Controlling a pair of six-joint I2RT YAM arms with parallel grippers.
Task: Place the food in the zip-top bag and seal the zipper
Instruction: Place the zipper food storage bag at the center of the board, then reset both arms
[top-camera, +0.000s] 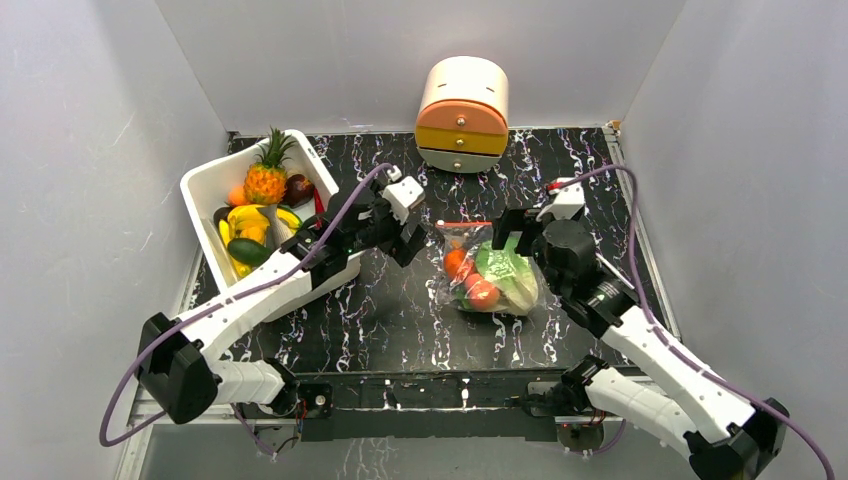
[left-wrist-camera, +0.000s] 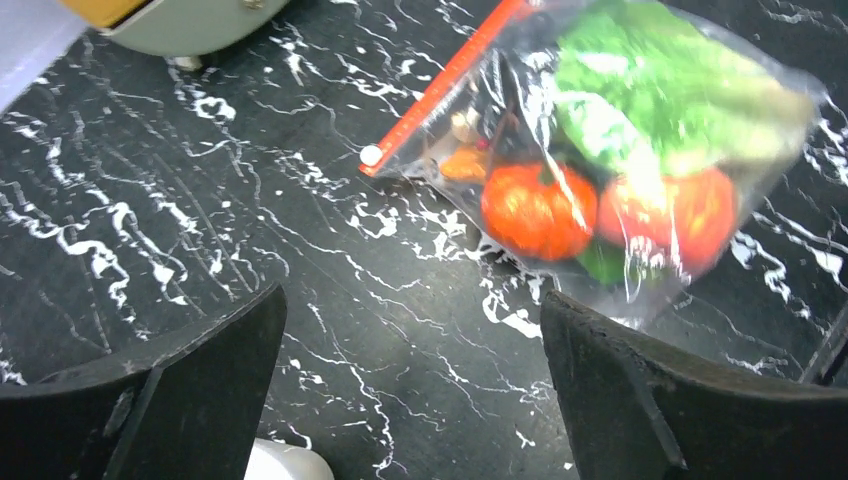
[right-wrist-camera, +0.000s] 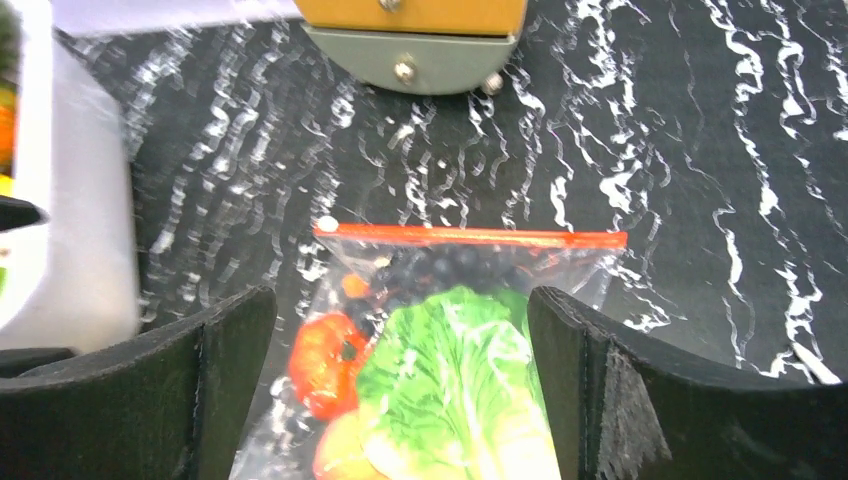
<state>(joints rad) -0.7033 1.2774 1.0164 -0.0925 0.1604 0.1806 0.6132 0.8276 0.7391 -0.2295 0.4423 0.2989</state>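
Our right gripper (right-wrist-camera: 400, 395) hangs wide open and empty over the zip-top bag (right-wrist-camera: 575, 262) on the tabletop (right-wrist-camera: 700, 150), cabbage (right-wrist-camera: 450, 370) inside. The zipper (right-wrist-camera: 470, 237) lies just ahead, likely for sealing. Our left gripper (left-wrist-camera: 415, 395), open too, has the bag ahead-right.

Zip-top bag (left-wrist-camera: 610, 150) holding cabbage (left-wrist-camera: 670, 90) and orange-red fruits (left-wrist-camera: 538, 212) lies beyond spread jaws.

White tub (top-camera: 222, 165) of toy fruit (top-camera: 266, 182) at left, drawer cabinet (top-camera: 462, 115) behind.

Clear bag (top-camera: 490, 275), red-orange zipper (right-wrist-camera: 470, 236); green-white cabbage (right-wrist-camera: 450, 385); black white-veined table (top-camera: 400, 310).
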